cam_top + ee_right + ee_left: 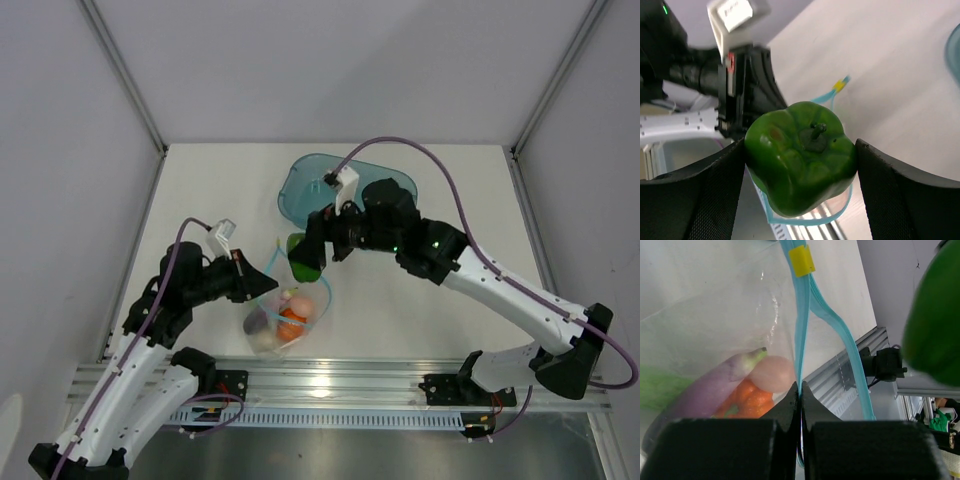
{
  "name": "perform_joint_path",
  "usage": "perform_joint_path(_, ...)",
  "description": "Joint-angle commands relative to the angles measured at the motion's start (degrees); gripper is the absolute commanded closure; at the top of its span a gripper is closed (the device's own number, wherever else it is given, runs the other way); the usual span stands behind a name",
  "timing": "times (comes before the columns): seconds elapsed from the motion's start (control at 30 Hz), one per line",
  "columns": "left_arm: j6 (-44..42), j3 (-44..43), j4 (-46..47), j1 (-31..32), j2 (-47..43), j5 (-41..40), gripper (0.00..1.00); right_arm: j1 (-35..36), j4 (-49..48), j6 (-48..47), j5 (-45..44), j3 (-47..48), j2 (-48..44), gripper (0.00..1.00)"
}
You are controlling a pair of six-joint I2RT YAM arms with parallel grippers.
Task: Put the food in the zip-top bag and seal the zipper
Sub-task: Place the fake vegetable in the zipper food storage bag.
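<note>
Top external view: at centre frame the right hand (306, 256) is clamped on the glossy green toy bell pepper (800, 155). It holds the pepper off the white desk (200, 200), over the upper edge of the open mouth of the clear crinkly plastic zip-top bag (285, 318). The bag sits at lower centre. From the left, the left hand (800, 394) has its fingertips pressed together on the thin light teal zipper strip (801, 330). The left wrist view shows a small yellow tab (802, 260) on that strip at the top of the frame. Inside the bag, lower left, lie a purple toy eggplant (715, 385), a beige toy egg (772, 374) and an orange round toy vegetable (747, 400). A rigid teal translucent tub (305, 190) lies at upper centre of the desk.
</note>
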State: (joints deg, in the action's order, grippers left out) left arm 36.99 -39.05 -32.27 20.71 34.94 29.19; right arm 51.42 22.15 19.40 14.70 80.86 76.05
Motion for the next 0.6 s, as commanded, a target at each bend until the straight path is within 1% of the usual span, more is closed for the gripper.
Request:
perform_joint_path(0.0, -1.13, -3.23, 0.72, -0.32, 0.13, 1.66, 0.99, 4.47, 5.00, -1.21, -5.02, -0.97, 1.47, 1.00)
perform_joint_path(0.13, -1.31, -3.75, -0.33, -0.41, -0.40, 1.66, 0.99, 8.52, 6.50, -1.82, -9.59, -1.84, 2.35, 1.00)
perform_joint_path(0.23, -1.40, -3.93, -0.60, -0.32, -0.66, 1.66, 1.00, 9.49, 6.06, -1.38, -9.69, -2.90, 3.40, 0.95)
perform_joint_path(0.27, -1.40, -3.93, -0.69, -0.32, -0.75, 1.75, 0.99, 9.75, 5.89, -1.38, -9.17, -2.90, 4.18, 0.80)
perform_joint_path(0.3, -1.48, -3.93, -0.69, -0.32, -0.75, 1.66, 0.99, 10.01, 5.89, -1.29, -9.25, -2.73, 4.63, 0.70)
perform_joint_path(0.33, -1.40, -3.84, -0.69, -0.41, -0.75, 1.75, 0.99, 10.19, 6.06, -1.21, -9.34, -2.55, 4.98, 0.56)
perform_joint_path(0.37, -1.40, -3.84, -0.60, -0.32, -0.75, 1.83, 0.99, 10.19, 6.15, -1.20, -9.51, -2.20, 5.33, 0.39)
perform_joint_path(0.43, -1.31, -4.02, -0.60, -0.32, -1.10, 1.92, 0.99, 10.19, 5.97, -1.21, -9.86, -1.85, 5.95, 0.23)
perform_joint_path(0.47, -1.40, -3.84, -0.69, -0.32, -1.19, 1.92, 0.99, 10.19, 5.89, -1.20, -10.30, -1.67, 5.95, 0.05)
perform_joint_path(0.5, -1.40, -3.93, -0.69, -0.32, -1.28, 1.84, 0.99, 10.19, 5.97, -1.38, -10.74, -0.89, 5.95, 0.01)
perform_joint_path(0.57, -1.57, -3.84, -0.86, -0.41, -1.36, 1.84, 1.00, 9.93, 6.15, -2.34, -10.92, 0.08, 6.04, 0.01)
